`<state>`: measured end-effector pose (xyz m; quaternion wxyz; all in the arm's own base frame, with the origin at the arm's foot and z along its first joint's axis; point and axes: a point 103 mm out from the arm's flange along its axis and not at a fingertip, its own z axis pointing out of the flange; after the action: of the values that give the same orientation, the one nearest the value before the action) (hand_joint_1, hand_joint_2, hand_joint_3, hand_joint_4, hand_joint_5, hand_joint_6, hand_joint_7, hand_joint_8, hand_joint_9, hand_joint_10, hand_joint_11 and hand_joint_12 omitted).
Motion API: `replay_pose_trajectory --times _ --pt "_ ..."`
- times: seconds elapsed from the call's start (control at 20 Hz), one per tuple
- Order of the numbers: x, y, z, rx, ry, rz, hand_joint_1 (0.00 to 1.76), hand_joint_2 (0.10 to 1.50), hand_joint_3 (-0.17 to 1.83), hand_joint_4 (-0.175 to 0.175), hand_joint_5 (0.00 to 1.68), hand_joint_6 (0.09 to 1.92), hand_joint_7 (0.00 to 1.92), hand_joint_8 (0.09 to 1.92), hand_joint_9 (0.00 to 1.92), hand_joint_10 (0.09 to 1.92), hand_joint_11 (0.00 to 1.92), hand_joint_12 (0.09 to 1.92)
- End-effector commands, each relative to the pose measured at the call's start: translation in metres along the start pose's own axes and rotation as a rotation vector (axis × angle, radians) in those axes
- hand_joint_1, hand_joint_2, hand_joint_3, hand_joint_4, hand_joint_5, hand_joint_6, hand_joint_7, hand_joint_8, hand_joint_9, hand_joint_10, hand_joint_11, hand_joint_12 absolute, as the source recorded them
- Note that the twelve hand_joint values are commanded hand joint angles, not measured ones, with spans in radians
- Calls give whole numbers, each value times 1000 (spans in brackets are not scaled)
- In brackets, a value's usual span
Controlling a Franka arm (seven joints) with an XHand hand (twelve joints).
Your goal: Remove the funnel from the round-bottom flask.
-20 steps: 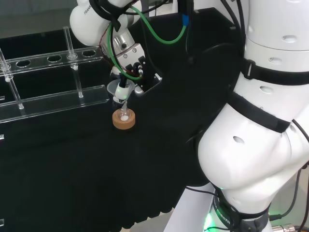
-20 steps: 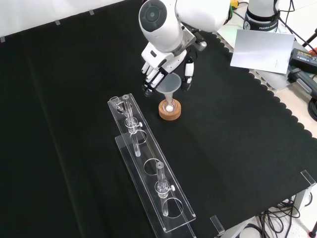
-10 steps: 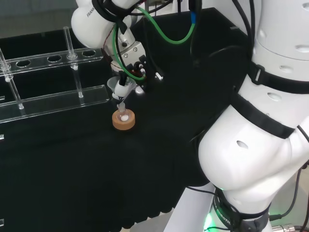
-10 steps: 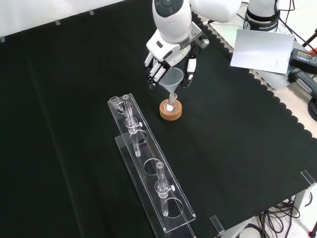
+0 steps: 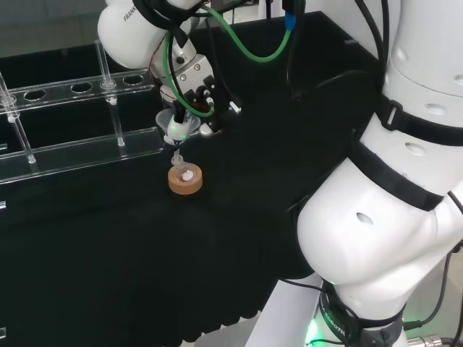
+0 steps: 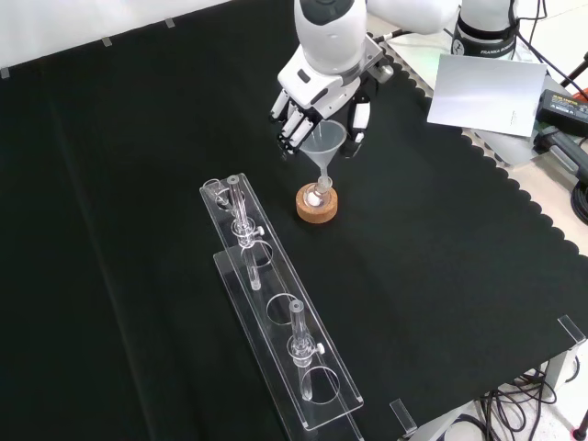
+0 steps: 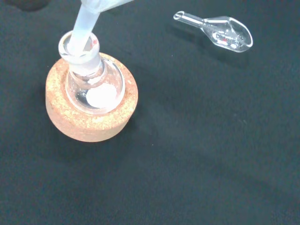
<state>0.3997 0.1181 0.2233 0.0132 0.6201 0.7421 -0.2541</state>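
Well, hand (image 6: 321, 96) pinches the clear funnel (image 6: 324, 142), partly hiding its rim.
Its stem tip sits in the round-bottom flask (image 7: 92, 86) mouth, on the cork ring (image 7: 89, 123).

Matt black cloth (image 6: 138, 184) covers the bench, its weave fine and lint-flecked in the wrist view. A rough, grainy cork ring (image 7: 89, 124) seats a glossy clear-glass round-bottom flask (image 7: 93, 89); a translucent, smooth plastic funnel (image 6: 324, 142) stands in its neck. The hand (image 6: 312, 96) wears glossy white shells over black fingers (image 6: 292, 129). A clear acrylic rack (image 6: 280, 322) gleams beside them, and a small clear glass scoop (image 7: 220, 32) glints on the cloth.
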Motion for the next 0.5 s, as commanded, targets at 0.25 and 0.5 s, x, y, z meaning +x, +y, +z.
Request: replay_pose_trajectory --times 0.25,0.5 --pt "-15 -26 -38 -36 -90 60 742 823 422 -30 584 498 759 692 1175 401 698 1200" --pt "-23 -39 -56 -53 -101 82 743 821 423 -30 572 498 749 694 1169 403 699 1200"
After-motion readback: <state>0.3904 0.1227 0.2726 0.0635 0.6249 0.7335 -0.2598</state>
